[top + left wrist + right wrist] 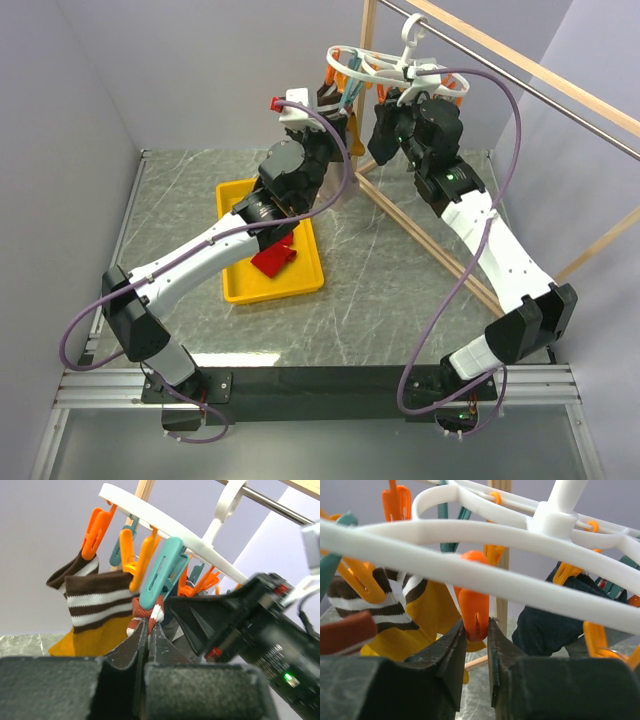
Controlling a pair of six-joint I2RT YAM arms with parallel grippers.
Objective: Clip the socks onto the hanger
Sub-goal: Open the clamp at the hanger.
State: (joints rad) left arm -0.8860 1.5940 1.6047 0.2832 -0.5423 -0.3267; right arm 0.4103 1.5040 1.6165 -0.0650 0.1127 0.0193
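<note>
Clipping: red sock (145, 614) held up beneath teal clip (162, 570) on hanger (165, 522)
Left pincer (150, 630): clenched on the sock
Right pincer (476, 630): pinching orange clip (474, 607)
Handling: sock likely light, limp, stretchy; grip near cuff edge, keep taut

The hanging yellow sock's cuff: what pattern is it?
The cuff is brown with white stripes; left wrist view shows it best.

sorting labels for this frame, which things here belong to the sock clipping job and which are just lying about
Job: hanger; clipped mustard sock; navy sock; rust sock in the left end effector; orange clip pinched by the right end effector; red sock in the yellow tray.
Just there: yellow tray; wooden frame with its metal rod.
</note>
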